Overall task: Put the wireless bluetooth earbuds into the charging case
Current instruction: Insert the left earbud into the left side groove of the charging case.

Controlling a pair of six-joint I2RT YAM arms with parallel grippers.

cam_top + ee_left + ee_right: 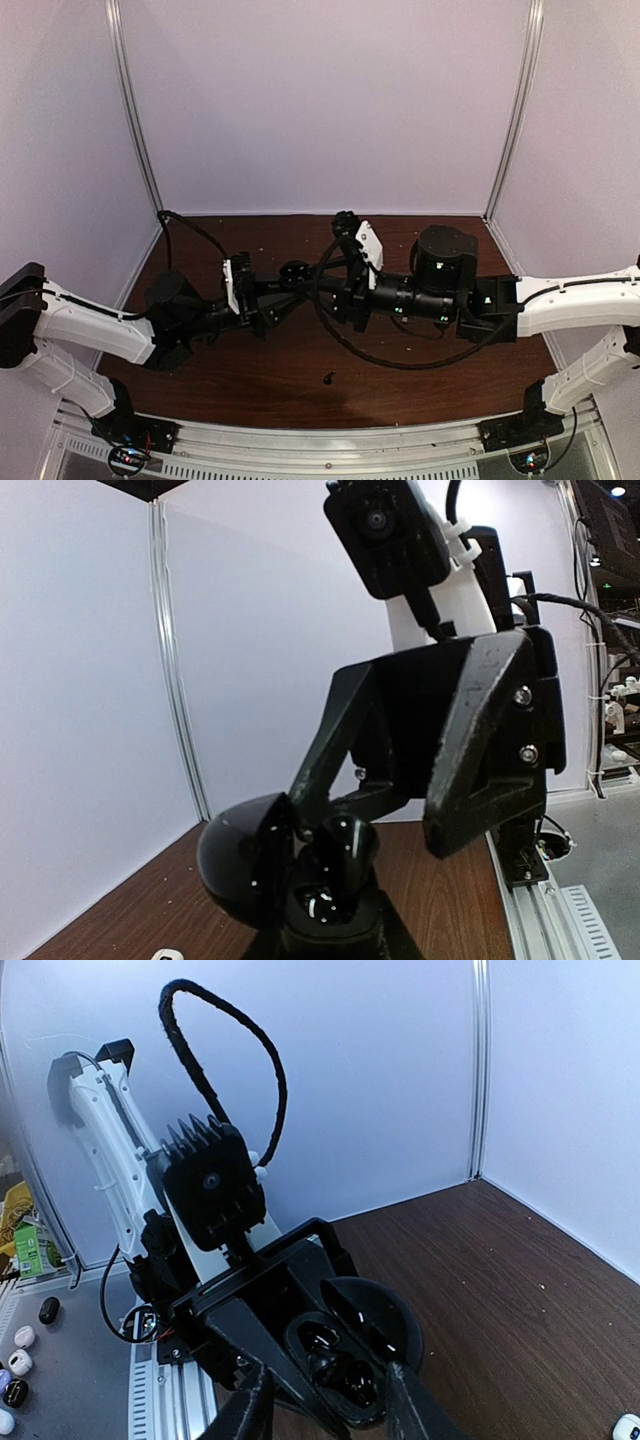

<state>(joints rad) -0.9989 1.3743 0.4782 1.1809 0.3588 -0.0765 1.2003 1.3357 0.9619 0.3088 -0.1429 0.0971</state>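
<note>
Your two arms meet nose to nose over the middle of the dark wooden table (250,385). Your left gripper (290,280) is clamped on the black charging case (320,910). The case's mouth faces the opposite arm, and its domed lid (240,865) is swung fully back to one side. Your right gripper (328,1380) hovers right at that mouth with its fingers (480,760) apart, one on either side of an earbud. This glossy black earbud (345,840) stands in the case's opening, its long axis running out of the well toward the right fingers, rounded end outermost. You cannot tell how deeply it is seated. A second black earbud (328,378) lies loose on the table near the arms' bases. A white earbud (627,1426) lies on the wood, well apart from the case.
</note>
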